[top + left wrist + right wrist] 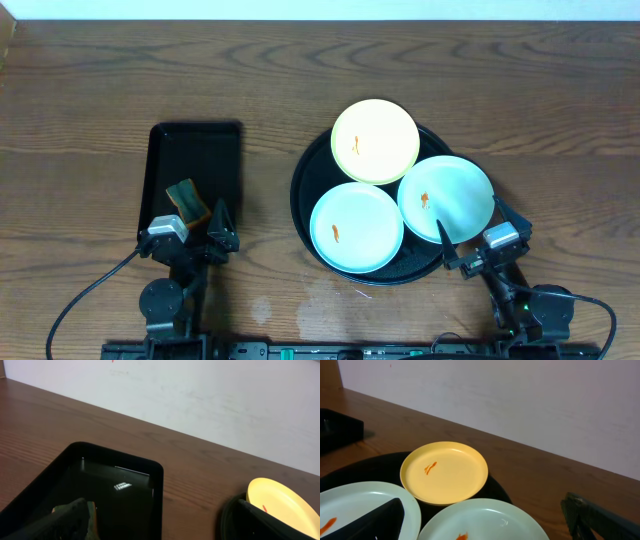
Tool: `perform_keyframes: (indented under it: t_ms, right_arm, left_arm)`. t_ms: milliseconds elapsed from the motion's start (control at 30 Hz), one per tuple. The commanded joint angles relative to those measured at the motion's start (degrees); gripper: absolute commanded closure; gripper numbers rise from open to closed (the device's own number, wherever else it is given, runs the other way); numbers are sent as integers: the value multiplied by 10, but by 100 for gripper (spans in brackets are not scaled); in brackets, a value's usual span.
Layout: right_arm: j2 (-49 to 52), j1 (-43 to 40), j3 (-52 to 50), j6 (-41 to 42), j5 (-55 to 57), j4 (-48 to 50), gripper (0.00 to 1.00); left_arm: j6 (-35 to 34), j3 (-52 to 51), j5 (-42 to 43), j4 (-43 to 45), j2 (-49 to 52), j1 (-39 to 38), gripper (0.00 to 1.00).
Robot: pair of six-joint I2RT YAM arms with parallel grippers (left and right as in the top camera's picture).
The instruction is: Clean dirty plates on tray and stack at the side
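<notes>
Seen from my console: on the wooden table (100, 80), the round black tray (297, 200) carries all three smeared plates, with the yellow plate (375, 141) farthest and the left mint plate (357, 228) and right mint plate (446, 197) nearer. The left gripper (192, 218), near a sponge (187, 200), and the right gripper (472, 222), at the tray's rim, both gape, holding nothing.

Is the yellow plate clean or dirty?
Dirty: the yellow plate has a small orange smear left of centre, visible overhead.
</notes>
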Motion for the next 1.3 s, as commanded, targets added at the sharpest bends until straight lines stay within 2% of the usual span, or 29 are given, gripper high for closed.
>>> perform_keyframes:
  t_ms: [0, 600, 700, 1000, 1167, 1267]
  right_arm:
    - [1, -4, -2, -4, -2, -1, 1]
    - [1, -4, -2, -4, -2, -1, 1]
    - [1, -4, -2, -4, -2, -1, 1]
    - [1, -4, -2, -4, -2, -1, 1]
    - [1, -4, -2, -4, -2, -1, 1]
    - [1, -4, -2, -4, -2, -1, 1]
  left_arm:
    - [-5, -5, 8, -25, 1, -3, 8]
    - [-4, -5, 7, -26, 1, -3, 8]
    - [72, -5, -28, -29, 2, -3, 8]
    - [77, -5, -30, -26, 2, -3, 8]
    - [4, -5, 104, 10, 2, -4, 8]
    - [3, -5, 116, 22, 2, -4, 8]
